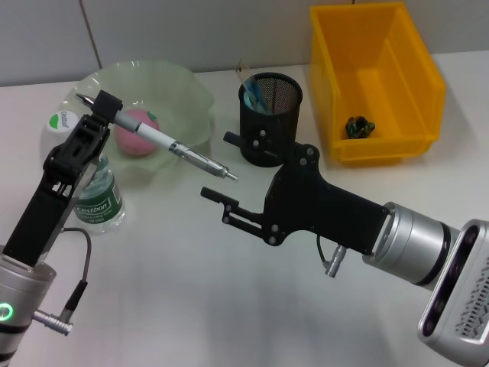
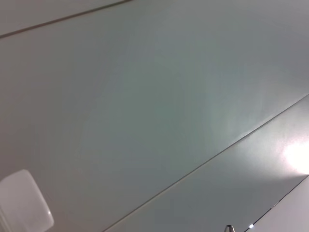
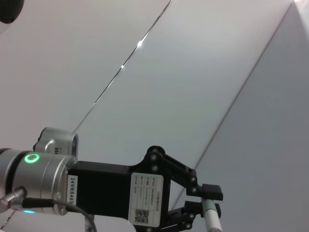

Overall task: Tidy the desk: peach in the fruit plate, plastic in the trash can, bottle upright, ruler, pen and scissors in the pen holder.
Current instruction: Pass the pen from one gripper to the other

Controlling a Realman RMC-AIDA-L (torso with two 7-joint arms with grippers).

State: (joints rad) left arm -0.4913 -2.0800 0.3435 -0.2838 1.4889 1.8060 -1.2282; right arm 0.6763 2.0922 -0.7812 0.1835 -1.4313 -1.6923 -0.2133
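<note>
Above desk, pen (image 1: 164, 142) in left pincer (image 1: 103, 108)

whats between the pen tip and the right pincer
Head view: only bare white desk lies between the white-and-silver pen's tip and the open right pincer. The left pincer holds the pen.

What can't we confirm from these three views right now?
- Pen holder contents: head view, mesh wall hides all but blue tips above the rim.
- Dark item in the yellow bin: head view, too small to identify.
- Bottle: head view, left gripper covers part of its middle.
- Pen tip: right wrist view, cut off by the frame edge.
- Desk: left wrist view shows only wall panels.
- Right gripper: head view, open, holding nothing.
</note>
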